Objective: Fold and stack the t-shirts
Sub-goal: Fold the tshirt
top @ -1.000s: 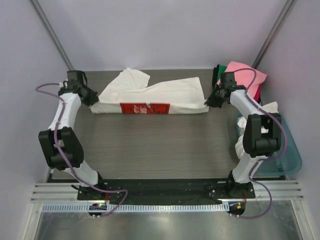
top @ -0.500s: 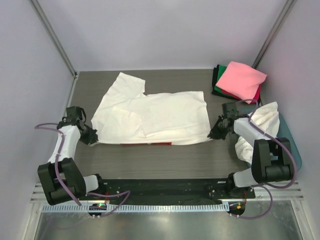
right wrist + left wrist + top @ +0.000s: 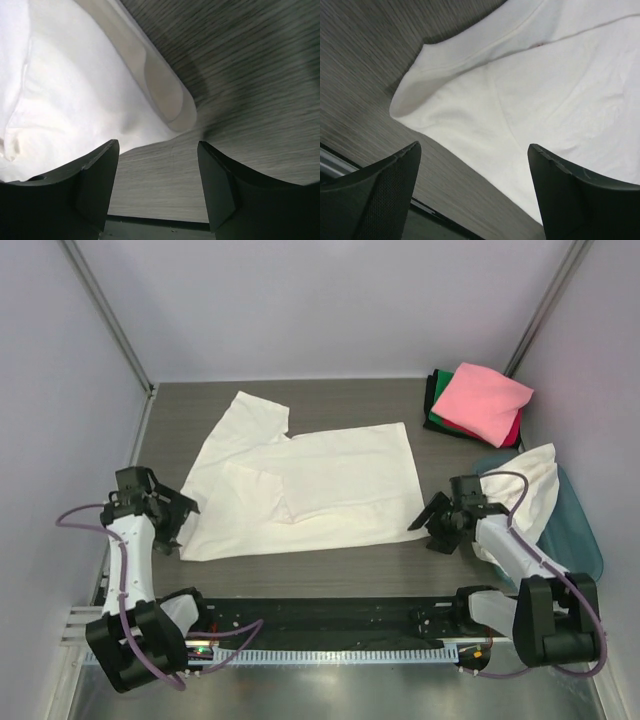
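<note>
A cream-white t-shirt (image 3: 300, 490) lies spread flat across the table, one sleeve pointing to the far left. My left gripper (image 3: 182, 520) stands open just off its near-left corner, holding nothing; that corner (image 3: 470, 100) shows ahead of the open jaws in the left wrist view. My right gripper (image 3: 425, 522) stands open just off the near-right corner, also with nothing in it; the hem corner (image 3: 170, 100) lies ahead of the jaws. Folded shirts, pink (image 3: 483, 400) on top of green, red and black ones, form a stack at the far right.
A teal plastic tub (image 3: 575, 530) at the right edge holds another crumpled white shirt (image 3: 530, 480). Grey walls close in the table on three sides. A black rail (image 3: 330, 615) runs along the near edge.
Both grippers drew the shirt's edge toward the near side, laying it flat and covering the red mark, then opened, let go and backed off from the corners.
</note>
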`<state>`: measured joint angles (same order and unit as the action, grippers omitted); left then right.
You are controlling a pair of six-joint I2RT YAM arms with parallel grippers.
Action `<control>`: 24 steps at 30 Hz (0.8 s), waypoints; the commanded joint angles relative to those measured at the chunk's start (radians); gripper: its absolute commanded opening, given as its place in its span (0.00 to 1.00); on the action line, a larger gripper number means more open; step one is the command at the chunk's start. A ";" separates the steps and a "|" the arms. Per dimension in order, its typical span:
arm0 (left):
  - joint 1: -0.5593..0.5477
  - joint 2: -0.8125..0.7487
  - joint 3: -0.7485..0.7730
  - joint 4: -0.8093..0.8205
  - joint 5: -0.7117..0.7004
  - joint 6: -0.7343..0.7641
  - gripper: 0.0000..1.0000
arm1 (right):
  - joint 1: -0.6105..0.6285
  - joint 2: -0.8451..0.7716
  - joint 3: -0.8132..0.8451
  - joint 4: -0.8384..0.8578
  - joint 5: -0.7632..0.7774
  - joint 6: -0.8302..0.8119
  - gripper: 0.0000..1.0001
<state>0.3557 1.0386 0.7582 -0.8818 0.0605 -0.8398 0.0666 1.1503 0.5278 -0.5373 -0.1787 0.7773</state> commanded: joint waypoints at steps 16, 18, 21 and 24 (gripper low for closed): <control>-0.211 0.699 0.977 0.201 -0.027 0.284 0.82 | 0.263 -0.261 -0.075 0.351 -0.041 -0.032 0.78; -0.227 0.837 1.105 0.193 -0.027 0.300 0.82 | 0.312 -0.259 -0.182 0.446 -0.083 0.000 0.79; -0.239 1.067 1.350 0.205 -0.011 0.304 0.81 | 0.379 -0.300 -0.309 0.643 -0.099 0.043 0.79; -0.245 1.296 1.591 0.208 0.044 0.262 0.79 | 0.420 -0.365 -0.383 0.732 -0.102 0.045 0.83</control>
<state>0.1062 2.2292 2.1811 -0.6994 0.0593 -0.5831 0.4530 0.8410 0.1917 -0.0051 -0.2649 0.8104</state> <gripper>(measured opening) 0.799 0.827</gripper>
